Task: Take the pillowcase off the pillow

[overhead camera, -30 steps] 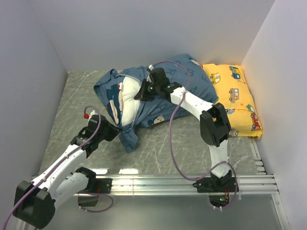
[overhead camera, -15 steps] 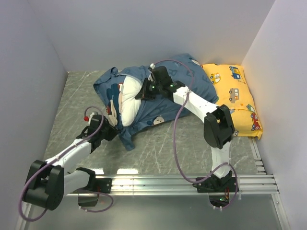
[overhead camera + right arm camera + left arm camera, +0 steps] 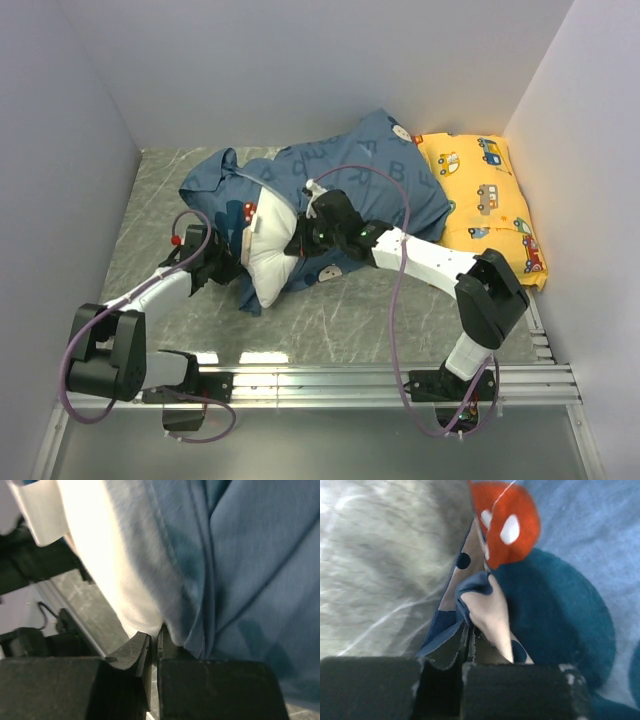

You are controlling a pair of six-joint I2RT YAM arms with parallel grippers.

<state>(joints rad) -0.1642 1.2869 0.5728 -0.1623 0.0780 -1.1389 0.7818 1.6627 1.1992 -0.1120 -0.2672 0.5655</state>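
In the lower left of the top view, the left gripper (image 3: 226, 264) has its fingers pressed together on a thin fold of the hem of the pillowcase (image 3: 370, 170), a small bite that could slip free under a hard pull. At centre frame the right gripper (image 3: 295, 243) pinches the exposed white end of the pillow (image 3: 265, 252) right where the blue hem crosses it, so if both layers are caught the arms would merely stretch the case. Further back, toward upper centre, most of the pillow sits inside the case, which lies against the yellow pillow (image 3: 485, 195) and may drag it.
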